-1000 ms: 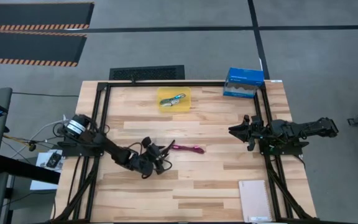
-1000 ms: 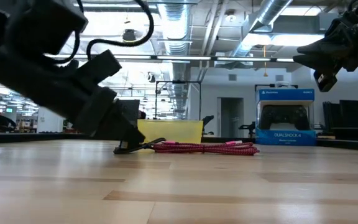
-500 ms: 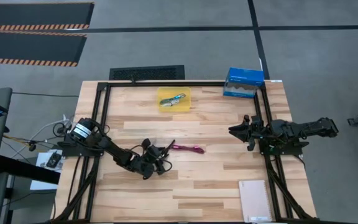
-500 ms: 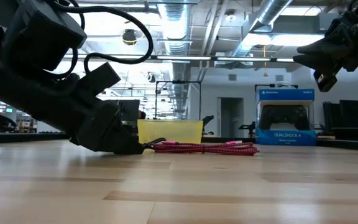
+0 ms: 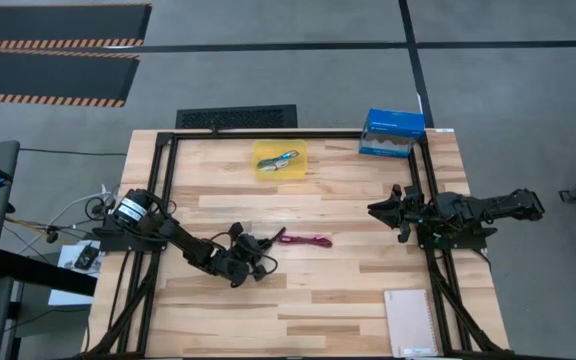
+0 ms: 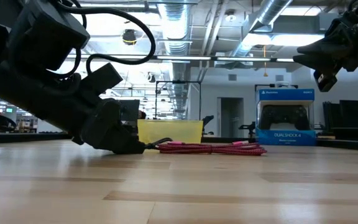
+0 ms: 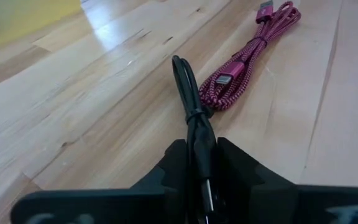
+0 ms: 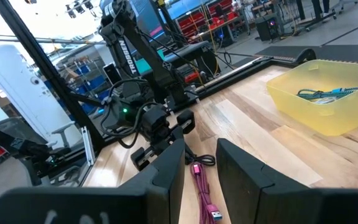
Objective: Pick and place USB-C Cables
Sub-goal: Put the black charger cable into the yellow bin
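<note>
My left gripper (image 5: 260, 256) lies low on the table near its middle, shut on the black cable (image 7: 194, 118). The black cable's free loop (image 6: 158, 144) sticks out past the fingertips. The magenta-red cable (image 5: 309, 240) lies on the table just right of it, and its near end touches the black loop (image 7: 225, 87). The yellow bin (image 5: 280, 160) stands at the far middle, with the teal cable (image 8: 325, 93) and a white one (image 5: 271, 165) inside. My right gripper (image 5: 378, 210) hovers open and empty above the table's right side. My left gripper pinches the black cable bundle (image 7: 201, 163) between its two fingers (image 7: 166, 180), behind the tie around its middle. The fingers come low and nearly level from the table's left and lie along the cable. The cable's loop end points forward and lies on the table.
A blue controller box (image 5: 392, 133) stands at the far right corner. A white pad (image 5: 410, 322) lies at the near right. Black frame rails (image 5: 164, 200) run along the table's left, far and right sides. Bare wood lies between the cables and the bin.
My left gripper has sunk down to the table top at the black cable. The magenta-red cable has slid a little toward the table's right edge.
</note>
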{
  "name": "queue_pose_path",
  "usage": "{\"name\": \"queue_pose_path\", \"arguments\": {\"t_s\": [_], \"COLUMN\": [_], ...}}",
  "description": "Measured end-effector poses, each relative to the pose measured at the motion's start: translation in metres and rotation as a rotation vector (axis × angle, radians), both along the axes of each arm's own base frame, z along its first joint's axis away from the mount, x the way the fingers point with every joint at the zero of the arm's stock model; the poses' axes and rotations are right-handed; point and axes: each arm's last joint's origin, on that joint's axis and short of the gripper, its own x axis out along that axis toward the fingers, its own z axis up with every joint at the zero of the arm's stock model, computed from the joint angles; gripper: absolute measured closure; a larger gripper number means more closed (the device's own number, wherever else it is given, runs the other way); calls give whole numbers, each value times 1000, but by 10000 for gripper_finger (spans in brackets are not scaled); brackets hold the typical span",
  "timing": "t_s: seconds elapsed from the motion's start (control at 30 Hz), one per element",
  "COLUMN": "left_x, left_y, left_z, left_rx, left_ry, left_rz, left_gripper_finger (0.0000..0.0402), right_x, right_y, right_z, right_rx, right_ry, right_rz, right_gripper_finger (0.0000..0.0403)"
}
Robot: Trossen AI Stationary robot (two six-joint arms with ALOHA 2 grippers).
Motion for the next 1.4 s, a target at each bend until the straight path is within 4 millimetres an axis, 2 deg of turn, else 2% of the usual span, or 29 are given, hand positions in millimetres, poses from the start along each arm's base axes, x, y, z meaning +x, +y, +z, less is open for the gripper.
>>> {"name": "queue_pose_path", "arguments": {"t_s": [0.5, 0.7, 1.0, 1.4], "left_x": [3, 6, 13, 8], "left_y": [6, 11, 24, 50], "left_z": [7, 17, 54, 127], "left_rx": [9, -5, 14, 59], "left_ry": [0, -12, -80, -244], "left_rz": [-11, -33, -88, -230], "left_gripper_finger": [363, 366, 395, 395], "right_x": [0, 0, 0, 0], "right_y": [0, 0, 0, 0], "right_z": [0, 0, 0, 0], "right_rx": [-13, -13, -16, -16], "right_ry": [1, 2, 2, 2], "right_rz": [0, 0, 0, 0], "right_gripper_finger": [284, 284, 284, 284]}}
